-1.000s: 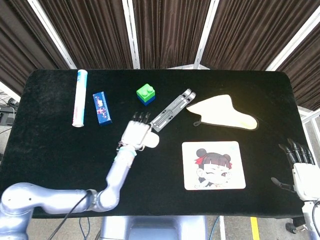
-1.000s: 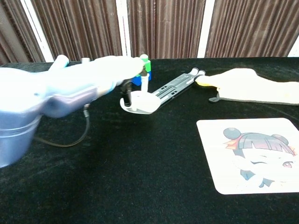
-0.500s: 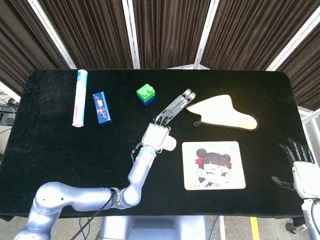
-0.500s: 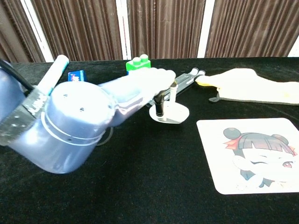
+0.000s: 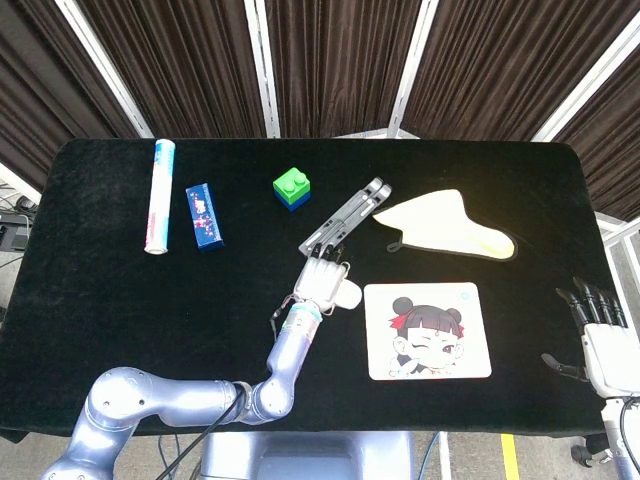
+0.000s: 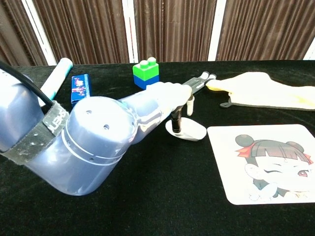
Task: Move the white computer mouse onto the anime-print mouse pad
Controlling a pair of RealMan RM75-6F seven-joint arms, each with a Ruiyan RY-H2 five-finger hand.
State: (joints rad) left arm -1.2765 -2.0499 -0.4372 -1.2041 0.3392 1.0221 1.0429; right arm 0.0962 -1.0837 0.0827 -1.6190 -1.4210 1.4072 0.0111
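Left robot hand (image 5: 322, 279): resting over the white computer mouse (image 5: 346, 293), fingers (image 6: 176, 117) at its sides on the black desk (image 5: 120, 290). Not closing fully around the mouse. Only pushing on it or letting go of it: cannot tell from either view.

White computer mouse: lying directly under and just to the right of the left robot hand, flat on the desk. Sitting just beside the left edge of the anime-print mouse pad (image 5: 428, 330), not yet lying on the pad. In the chest view, showing as a low white oval (image 6: 187, 130) under the fingertips.

Anime-print mouse pad: lying flat to the right of the left robot hand, face print upward.

Right robot hand (image 5: 600, 335): hanging at the right desk edge, well apart from the mouse, fingers spread and pointing up, holding nothing.

Other items, relative to the left robot hand:
- Grey folding stand (image 5: 343, 217): lying just beyond the fingertips, running diagonally away.
- Green-and-blue toy brick (image 5: 292, 187): sitting farther beyond, slightly left.
- Cream oven mitt (image 5: 448, 225): lying beyond and to the right.
- Blue box (image 5: 204, 215) and white tube (image 5: 160, 195): lying well apart to the far left.
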